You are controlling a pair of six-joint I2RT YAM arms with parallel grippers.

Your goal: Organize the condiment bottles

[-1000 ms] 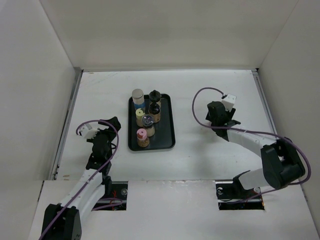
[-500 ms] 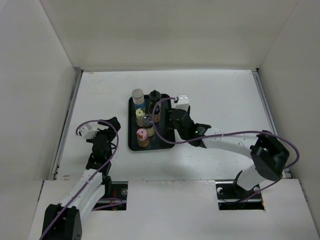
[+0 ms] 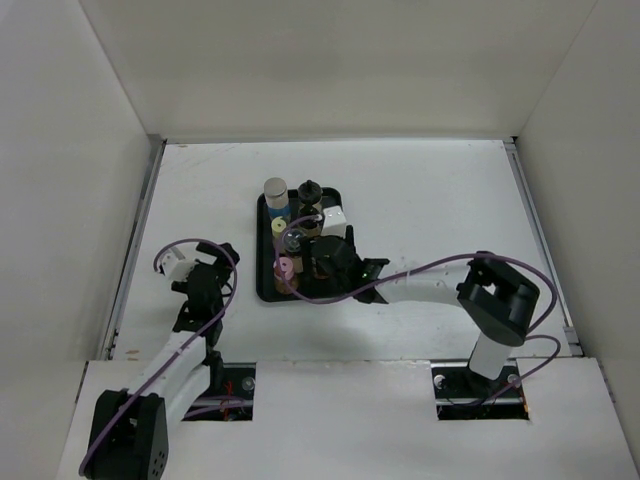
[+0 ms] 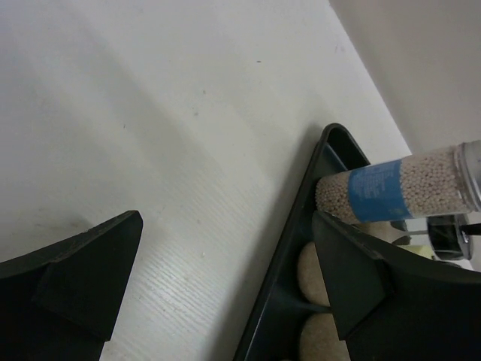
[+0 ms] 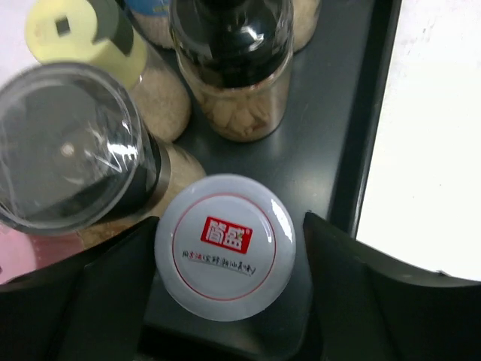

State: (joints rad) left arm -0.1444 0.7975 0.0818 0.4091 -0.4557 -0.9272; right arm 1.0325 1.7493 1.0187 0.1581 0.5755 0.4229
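My right gripper (image 5: 229,226) hangs over the tray with its two black fingers (image 5: 105,293) spread to either side of a white-capped jar (image 5: 224,263). The left finger looks to be against the cap and a thin gap shows at the right one, so I read the hold as loose, not clamped. The cap is round and glossy white, with a thin red ring and a red block of print in the middle. The jar stands upright near the right edge of the black tray (image 5: 364,135), in its near half.

Just beside it on the left is a bottle with a clear domed cap (image 5: 71,143) over a black collar. Behind the jar stands a dark-capped bottle (image 5: 233,68) of brownish pieces with another dark-capped one behind it, and further left a cream-capped bottle (image 5: 75,30). A pink-capped bottle (image 3: 284,267) stands toward the tray's near left, and a grey-capped, blue-labelled bottle (image 3: 276,192) full of pale beads stands at its far left corner. The seven crowd close together.

Only a narrow strip of tray floor lies between the jar and the raised right rim. Beyond that rim the white table (image 3: 450,190) runs on to the right wall (image 3: 580,150).

My left gripper (image 4: 225,226) sits low off the tray's left edge, its fingers wide apart with only table between them. The tray is smooth matte black with rounded corners, and the table shows a faint woven grain.
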